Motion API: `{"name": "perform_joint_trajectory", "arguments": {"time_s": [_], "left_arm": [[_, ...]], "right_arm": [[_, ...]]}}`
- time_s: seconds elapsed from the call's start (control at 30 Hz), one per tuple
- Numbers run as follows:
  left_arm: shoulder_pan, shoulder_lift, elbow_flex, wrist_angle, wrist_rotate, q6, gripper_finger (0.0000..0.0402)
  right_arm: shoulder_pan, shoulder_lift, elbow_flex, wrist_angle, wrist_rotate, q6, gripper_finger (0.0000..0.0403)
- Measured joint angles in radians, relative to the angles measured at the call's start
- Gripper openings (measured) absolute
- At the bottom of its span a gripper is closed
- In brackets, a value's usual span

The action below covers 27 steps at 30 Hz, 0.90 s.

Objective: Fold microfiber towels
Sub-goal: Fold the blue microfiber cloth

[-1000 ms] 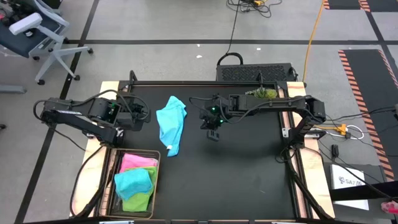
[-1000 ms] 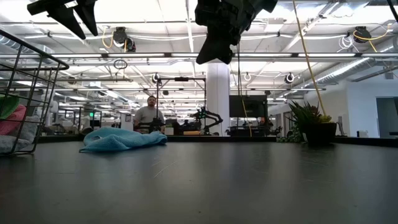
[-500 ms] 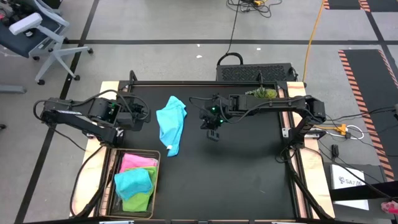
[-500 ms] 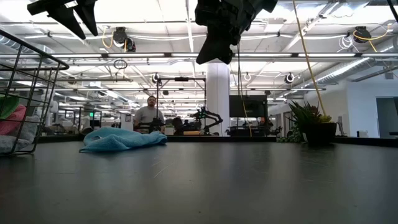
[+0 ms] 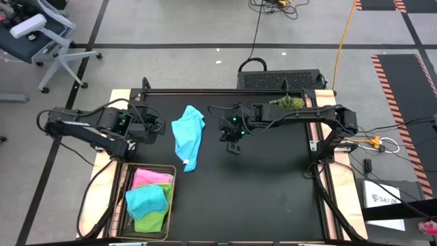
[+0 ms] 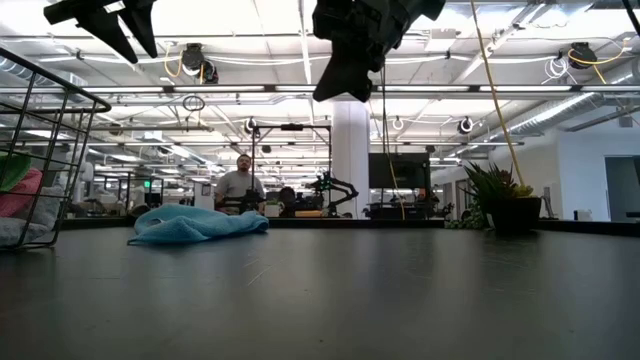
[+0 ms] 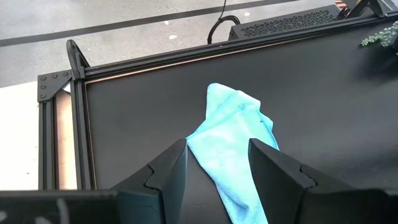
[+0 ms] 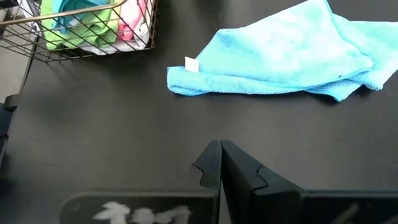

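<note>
Main risk: the light blue microfiber towel [image 5: 188,137] is lying crumpled and bunched in a long strip, not flat, so a pinch on a bunched fold would likely grab several layers and the fold would come out lopsided. Second risk: both hands are hanging still on opposite sides of the same cloth and could clash over it.

Left hand [image 5: 156,126] is hovering left of centre in the high view, empty, fingers [image 7: 166,167] standing partly apart. The towel is sitting just right of it on the black worktop [image 5: 273,178], apart from it, showing between the fingers ahead in the wrist view.

Right hand [image 5: 234,145] is hanging right of the towel, fingers [image 8: 219,163] pressed together, holding nothing, raised above the worktop in the low view.

The other coloured towels [image 5: 150,198] are sitting in the wire mesh basket [image 5: 171,205] at lower left.
</note>
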Motion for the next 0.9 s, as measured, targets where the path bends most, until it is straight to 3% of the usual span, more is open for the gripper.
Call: {"name": "perform_joint_trajectory", "arguments": {"time_s": [0.9], "left_arm": [[0.0,0.0,0.0,0.0,0.0,0.0,0.0172]], "right_arm": [[0.0,0.0,0.0,0.03,0.0,0.0,0.0]]}}
